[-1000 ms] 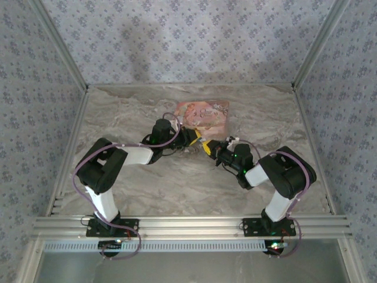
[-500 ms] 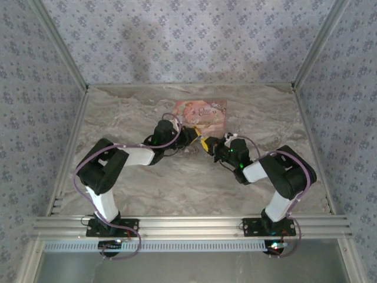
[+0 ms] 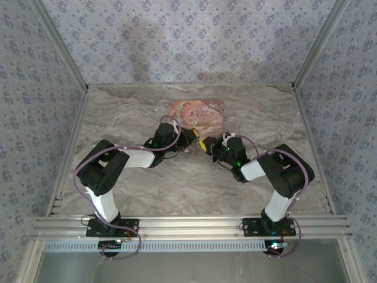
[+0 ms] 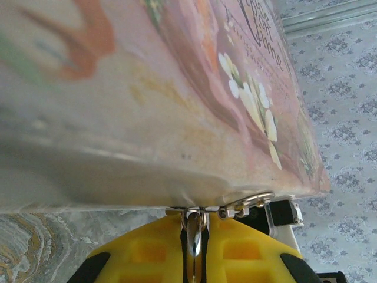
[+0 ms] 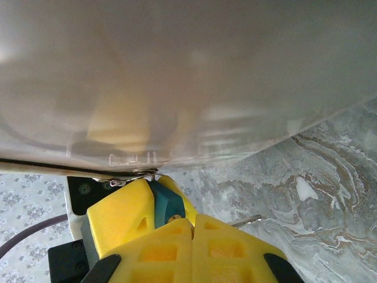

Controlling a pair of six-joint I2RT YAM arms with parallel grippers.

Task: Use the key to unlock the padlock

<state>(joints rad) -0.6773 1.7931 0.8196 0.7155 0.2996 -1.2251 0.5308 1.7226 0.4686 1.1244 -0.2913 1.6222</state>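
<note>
In the right wrist view the blue body of the padlock (image 5: 166, 200) is pinched between the yellow fingers (image 5: 118, 212) of my left gripper. In the left wrist view its silver metal (image 4: 193, 236) sits in the narrow slot of my shut left gripper (image 4: 193, 215), right under the pink box (image 4: 147, 100). My right gripper (image 5: 193, 219) is shut, its tips against the padlock's underside. A thin pale metal sliver (image 5: 247, 221) pokes out past its right finger; I cannot tell whether this is the key or whether it is held. From above, my left gripper (image 3: 196, 138) and my right gripper (image 3: 207, 145) meet below the box.
The pink box (image 3: 197, 113) lies on the marble table (image 3: 177, 177) just behind both grippers, and its pale side (image 5: 177, 76) looms above them. A small silver chain and ring (image 4: 250, 204) hang at the box's lower edge. Patterned walls (image 3: 188, 41) enclose the table.
The pink box has slid a little to the left, and my right gripper has shifted left and slightly back with it. Both grippers stay shut.
</note>
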